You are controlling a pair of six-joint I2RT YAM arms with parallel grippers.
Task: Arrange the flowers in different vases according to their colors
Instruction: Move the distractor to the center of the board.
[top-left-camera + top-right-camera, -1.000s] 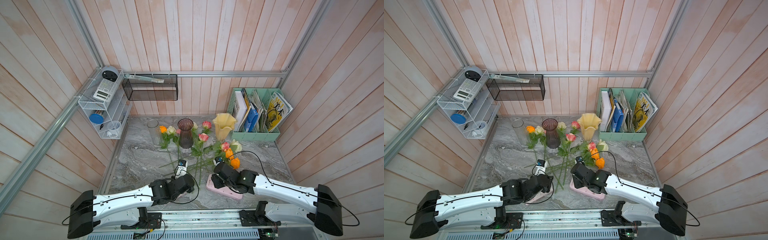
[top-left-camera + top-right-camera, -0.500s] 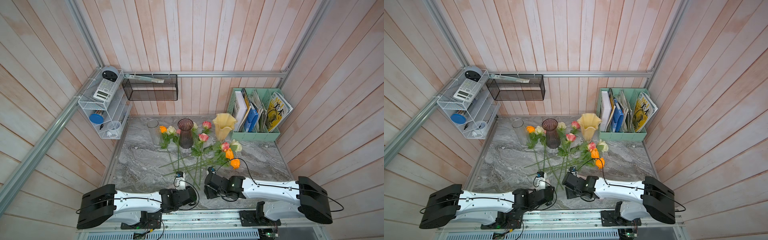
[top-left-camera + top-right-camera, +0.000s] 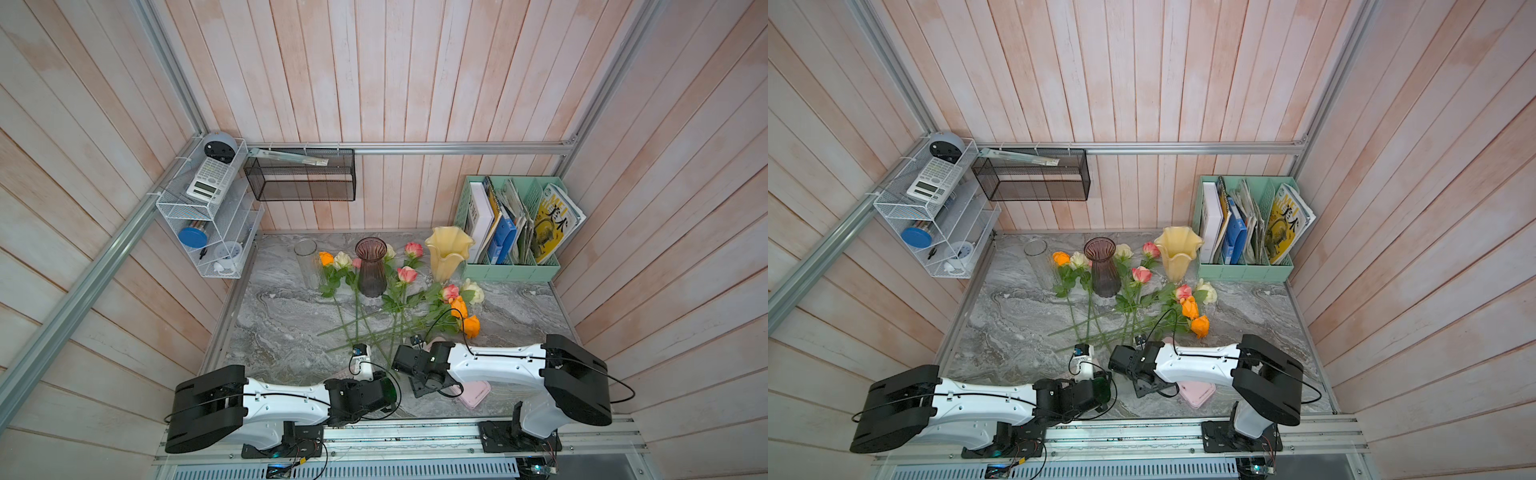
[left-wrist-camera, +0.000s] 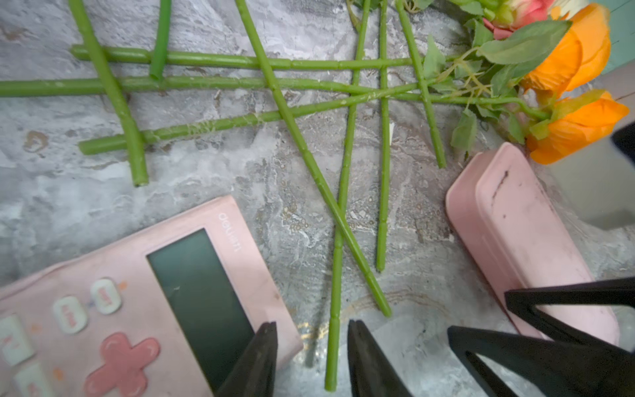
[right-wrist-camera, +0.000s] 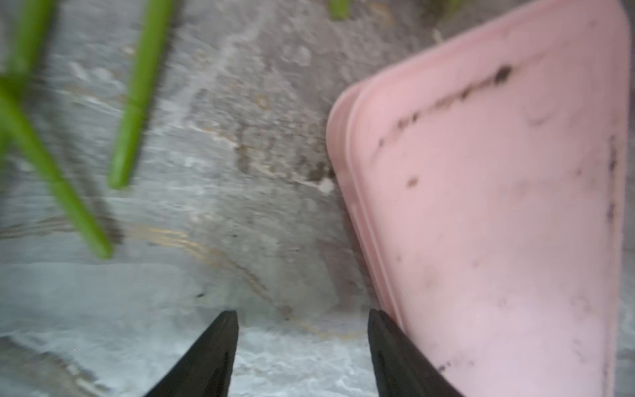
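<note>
Left tool is partly open low over the worktop, jaws either side of one green stem end with gaps showing, not gripping it, a pink calculator just beside. Right tool stands open on nothing, next to a pink case. The flowers lie loose on the worktop, stems crossed, heads near the clear vase, purple vase and yellow vase

marble table — flowers, vases, pink calculator, pink case, file holder
</note>
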